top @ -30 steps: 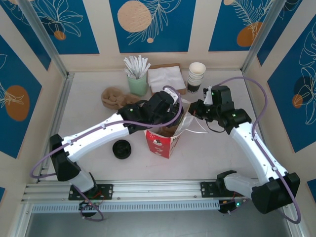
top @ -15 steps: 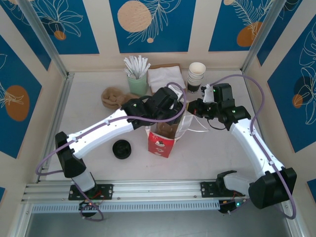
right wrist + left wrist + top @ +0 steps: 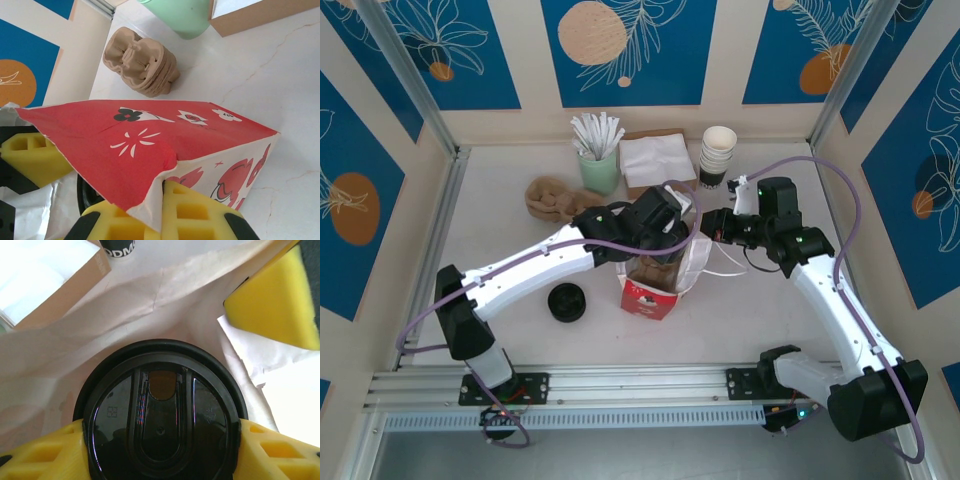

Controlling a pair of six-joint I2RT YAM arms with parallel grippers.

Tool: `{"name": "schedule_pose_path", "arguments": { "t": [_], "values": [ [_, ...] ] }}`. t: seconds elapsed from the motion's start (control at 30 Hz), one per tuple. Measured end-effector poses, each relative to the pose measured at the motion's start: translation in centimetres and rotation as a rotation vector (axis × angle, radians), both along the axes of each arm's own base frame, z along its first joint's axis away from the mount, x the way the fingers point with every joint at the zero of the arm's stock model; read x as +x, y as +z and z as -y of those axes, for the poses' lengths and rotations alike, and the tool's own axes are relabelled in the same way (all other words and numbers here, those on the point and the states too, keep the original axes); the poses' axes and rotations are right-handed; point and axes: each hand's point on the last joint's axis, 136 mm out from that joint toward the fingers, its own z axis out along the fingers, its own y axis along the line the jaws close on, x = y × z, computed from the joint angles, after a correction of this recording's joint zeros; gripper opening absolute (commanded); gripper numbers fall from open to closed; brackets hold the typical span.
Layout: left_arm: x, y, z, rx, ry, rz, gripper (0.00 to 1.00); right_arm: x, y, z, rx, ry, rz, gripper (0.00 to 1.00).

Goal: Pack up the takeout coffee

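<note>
The takeout coffee (image 3: 160, 425) shows its round black lid from above. My left gripper (image 3: 160, 457) is shut on it, one yellow finger (image 3: 40, 455) on each side of the lid. The pale inner paper of the red-and-white bag (image 3: 150, 305) rises around the cup. From above, the left gripper (image 3: 660, 225) sits over the mouth of the bag (image 3: 655, 290), which hides the cup's sides. My right gripper (image 3: 162, 210) is shut on the bag's (image 3: 165, 135) upper edge and holds the mouth open from the right (image 3: 715, 225).
A loose black lid (image 3: 567, 301) lies left of the bag. Behind it are a brown cup carrier (image 3: 550, 197), a green cup of stirrers (image 3: 598, 165), a napkin box (image 3: 658, 158) and a stack of white cups (image 3: 718, 155). Walls close in the table.
My left gripper has moved down with the coffee, over the bag's mouth. The bag has tilted a little, its rim still in the right gripper.
</note>
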Motion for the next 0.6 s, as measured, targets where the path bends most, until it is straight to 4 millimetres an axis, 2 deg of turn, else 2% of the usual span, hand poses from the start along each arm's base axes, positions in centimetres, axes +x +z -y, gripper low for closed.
{"name": "schedule_pose_path", "arguments": {
  "t": [0.6],
  "values": [
    [0.7,-2.5,-0.2,0.032,0.044,-0.038,0.56,0.4,-0.9,0.4,-0.016,-0.055,-0.065,0.00]
  ]
}}
